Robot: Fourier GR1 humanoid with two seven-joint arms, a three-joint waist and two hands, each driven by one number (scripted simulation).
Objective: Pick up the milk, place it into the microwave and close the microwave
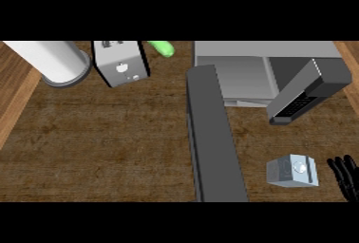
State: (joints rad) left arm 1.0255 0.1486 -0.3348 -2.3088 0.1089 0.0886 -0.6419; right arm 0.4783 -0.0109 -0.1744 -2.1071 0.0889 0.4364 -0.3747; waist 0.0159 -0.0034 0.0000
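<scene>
The milk (292, 171) is a small grey-white carton with a round cap on top, standing on the counter at the lower right. My right hand (344, 175) shows at the right edge, just right of the carton, fingers straight and pointing up, not touching it. The microwave (263, 71) stands at the top right with its cavity open. Its door (212, 135) is swung out wide and reaches down the middle of the view, left of the milk. My left hand is out of view.
A white cylinder (52, 61) lies at the top left. Beside it stands a grey toaster (120, 64), with a green object (161, 47) behind it. Wooden counter edges run along the far left and top right.
</scene>
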